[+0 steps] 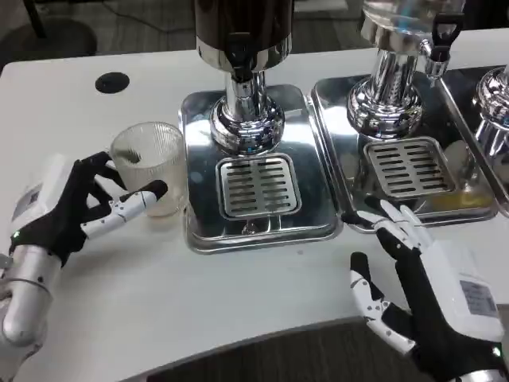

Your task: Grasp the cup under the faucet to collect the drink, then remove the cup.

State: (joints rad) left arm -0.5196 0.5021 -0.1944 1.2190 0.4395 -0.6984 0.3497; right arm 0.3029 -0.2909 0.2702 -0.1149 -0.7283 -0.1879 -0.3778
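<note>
- Head view: left hand point(67, 208) wraps its fingers round the ribbed clear cup point(149, 163), gripping it on the table point(238, 286) just left of the drip tray point(199, 119), not under the faucet point(238, 52).
- Right hand point(413, 286) holds nothing, fingers spread, near the 2nd tray point(334, 103).

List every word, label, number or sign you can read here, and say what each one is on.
No text reads clearly.
Left hand: a white label on its back, print too blurred to read.
Right hand: a white label with dark lines of print, too small to read.
Cup, dispensers and trays: no lettering visible.
</note>
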